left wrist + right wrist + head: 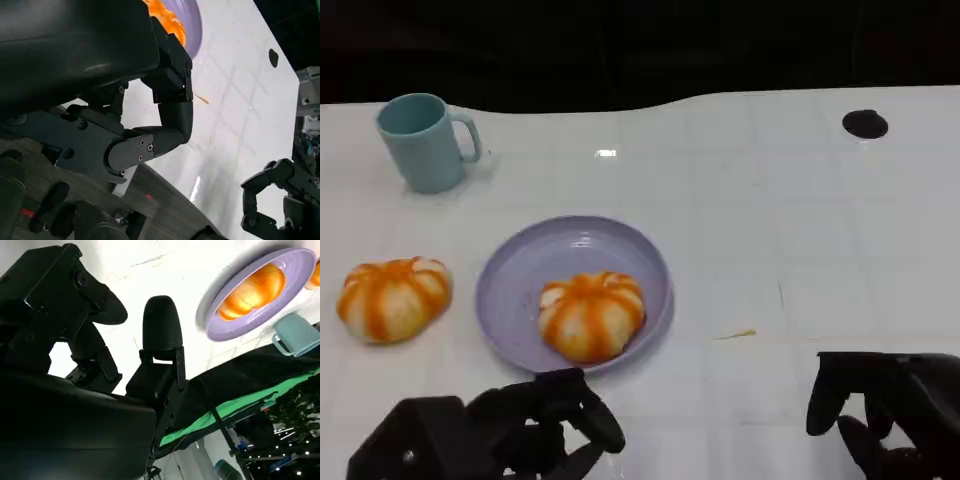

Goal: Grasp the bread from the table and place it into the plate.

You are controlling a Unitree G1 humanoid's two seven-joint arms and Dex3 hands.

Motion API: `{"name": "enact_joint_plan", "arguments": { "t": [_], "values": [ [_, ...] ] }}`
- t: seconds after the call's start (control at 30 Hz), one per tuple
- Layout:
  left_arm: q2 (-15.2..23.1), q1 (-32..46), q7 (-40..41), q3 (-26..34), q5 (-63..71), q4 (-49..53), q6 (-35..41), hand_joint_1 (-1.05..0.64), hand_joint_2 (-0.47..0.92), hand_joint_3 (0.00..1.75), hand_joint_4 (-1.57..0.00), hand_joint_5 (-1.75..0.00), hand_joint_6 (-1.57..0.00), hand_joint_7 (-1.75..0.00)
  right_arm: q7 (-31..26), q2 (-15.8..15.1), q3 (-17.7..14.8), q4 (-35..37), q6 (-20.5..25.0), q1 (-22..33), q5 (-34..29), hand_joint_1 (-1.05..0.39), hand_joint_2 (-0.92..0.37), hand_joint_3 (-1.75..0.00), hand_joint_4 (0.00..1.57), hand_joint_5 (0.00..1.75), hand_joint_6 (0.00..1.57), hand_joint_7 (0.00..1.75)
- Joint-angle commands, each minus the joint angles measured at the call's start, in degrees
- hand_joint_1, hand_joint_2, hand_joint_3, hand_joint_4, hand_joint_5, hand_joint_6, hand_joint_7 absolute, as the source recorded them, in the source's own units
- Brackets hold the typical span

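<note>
An orange-striped round bread point(592, 315) lies in the lilac plate point(510, 270), toward its near right side. A second, similar bread point(393, 298) sits on the table left of the plate. My left hand point(510, 430) hovers low at the near edge just in front of the plate, fingers loosely bent and holding nothing. My right hand point(890, 410) is at the near right, fingers apart and empty. In the right wrist view the plate point(295, 270) and its bread point(250, 292) lie beyond my fingers point(160, 325). The left wrist view catches the bread point(167, 20) past my fingers point(170, 120).
A light blue mug point(423, 140) stands at the far left, behind the loose bread. A small black round mark point(865, 123) lies at the far right of the white table. A thin yellowish scrap point(738, 335) rests right of the plate.
</note>
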Motion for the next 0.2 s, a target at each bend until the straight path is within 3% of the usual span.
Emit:
{"name": "enact_joint_plan", "arguments": {
  "t": [0.03,0.2],
  "values": [
    [0.50,0.53,-0.58,0.53,-0.35,0.34,-0.46,-0.32,0.88,0.62,-0.65,-1.75,-0.59,-1.45,-0.44,-0.20,-0.27,-0.72,0.58,-0.26,0.27,0.07,-0.23,-1.35,0.93,1.75,0.90,1.31],
    [0.63,0.60,-0.58,0.62,-0.38,0.61,-0.81,-0.34,0.89,0.60,-0.65,-1.75,-0.59,-1.44,-0.19,-0.14,-0.04,-0.99,1.09,-0.26,0.13,0.06,-0.24,-1.35,0.92,1.75,0.90,1.31]
  ]
}}
